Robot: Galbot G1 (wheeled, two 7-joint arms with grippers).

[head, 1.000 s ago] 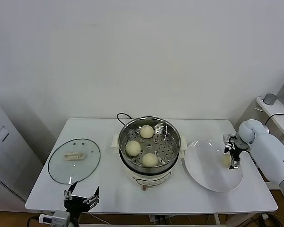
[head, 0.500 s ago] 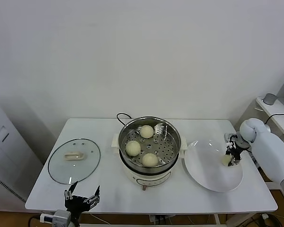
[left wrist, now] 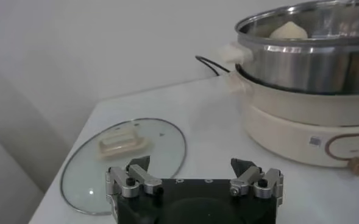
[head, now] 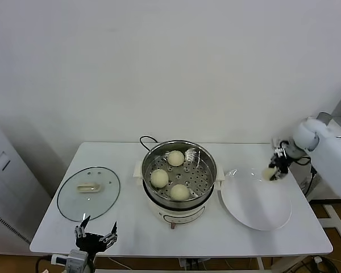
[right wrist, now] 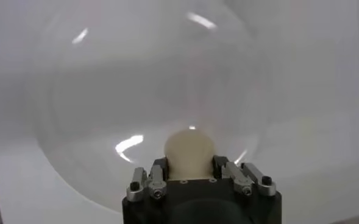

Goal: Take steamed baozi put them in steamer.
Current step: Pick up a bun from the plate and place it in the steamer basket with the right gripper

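The steel steamer (head: 208, 165) stands on its cream cooker base mid-table and holds three cream-white baozi (head: 176, 158), (head: 159, 178), (head: 180, 192). My right gripper (head: 271, 172) is shut on the fourth baozi (head: 269, 172) and holds it lifted above the far right edge of the white plate (head: 256, 213). In the right wrist view the bun (right wrist: 189, 151) sits between the jaws of the right gripper (right wrist: 189, 163), with the plate (right wrist: 94, 103) below. My left gripper (head: 95, 239) is open and empty at the table's front left; it shows in the left wrist view (left wrist: 191, 165), where the steamer (left wrist: 313, 52) is also seen.
The round glass lid (head: 88, 193) with a cream handle lies flat on the table's left, also in the left wrist view (left wrist: 124, 159). A black cord (head: 146, 139) runs behind the cooker. A side table with a grey cup (head: 324, 119) stands at the far right.
My right gripper has lifted the baozi off the plate and moved it up and back, towards the plate's far right edge. The left arm has barely moved.
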